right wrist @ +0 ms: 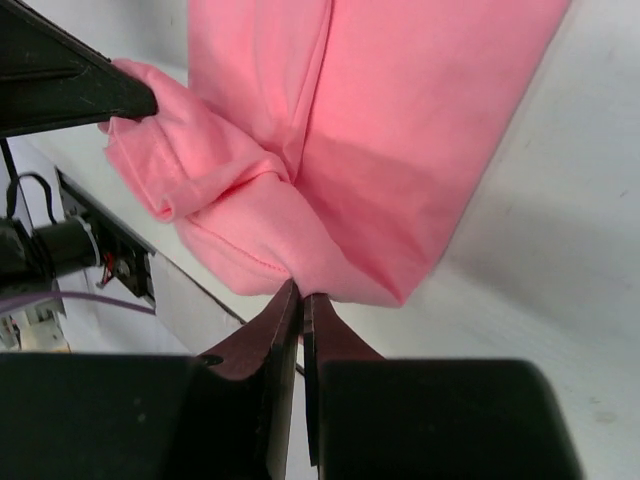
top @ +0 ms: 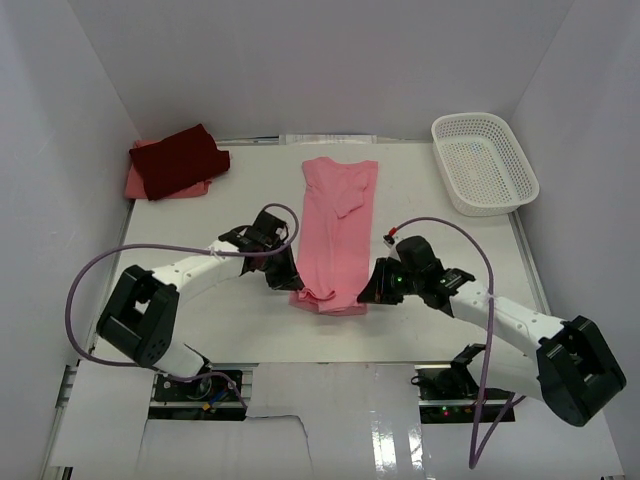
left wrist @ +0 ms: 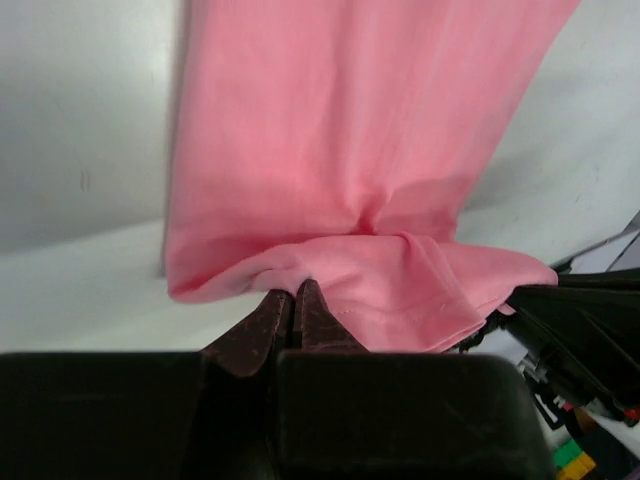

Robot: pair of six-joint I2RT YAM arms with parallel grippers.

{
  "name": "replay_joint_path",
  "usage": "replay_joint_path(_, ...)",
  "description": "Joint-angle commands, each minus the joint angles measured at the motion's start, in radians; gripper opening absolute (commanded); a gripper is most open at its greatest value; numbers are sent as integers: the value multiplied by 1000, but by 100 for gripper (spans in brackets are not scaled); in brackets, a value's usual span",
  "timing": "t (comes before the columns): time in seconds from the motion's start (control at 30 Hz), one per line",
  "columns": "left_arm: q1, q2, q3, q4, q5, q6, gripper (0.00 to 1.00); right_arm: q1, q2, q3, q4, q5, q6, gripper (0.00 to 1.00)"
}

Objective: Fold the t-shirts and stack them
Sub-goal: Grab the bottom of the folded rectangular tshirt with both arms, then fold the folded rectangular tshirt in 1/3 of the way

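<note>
We find left hand (top: 283,283) and right hand (top: 370,292) pinching hem corners of the pink cloth t-shirt (top: 335,225) ahead, apparently to fold it.

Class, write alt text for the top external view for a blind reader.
Two robot grippers pinch the near end of a light pink t-shirt lying as a long strip in the middle, the left gripper at its left corner, the right gripper at its right. Far left, a folded dark maroon t-shirt lies on a salmon pink one; far right, a white basket.
</note>
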State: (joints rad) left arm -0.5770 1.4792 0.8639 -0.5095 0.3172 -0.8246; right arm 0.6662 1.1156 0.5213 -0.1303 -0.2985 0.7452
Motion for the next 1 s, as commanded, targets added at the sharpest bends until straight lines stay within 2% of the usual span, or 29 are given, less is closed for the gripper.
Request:
replay_joint_path(0.0, 45, 47, 119, -3, -50, 71, 7, -75, 71, 124, -29, -28, -144, 8)
replay_joint_path(0.2, 104, 214, 387, -41, -116, 136, 7, -135, 240, 267, -29, -50, -213, 8)
replay_joint_path(0.4, 151, 345, 579, -75, -135, 160, 7, -191, 352, 391, -31, -54, -256, 8)
replay_joint_path(0.53, 181, 395, 632, -86, -122, 154, 7, -234, 401, 469, -43, -65, -283, 8)
replay_joint_path(0.97, 184, 578, 869, -132, -112, 177, 8, -286, 555, 608, -52, -76, -320, 8)
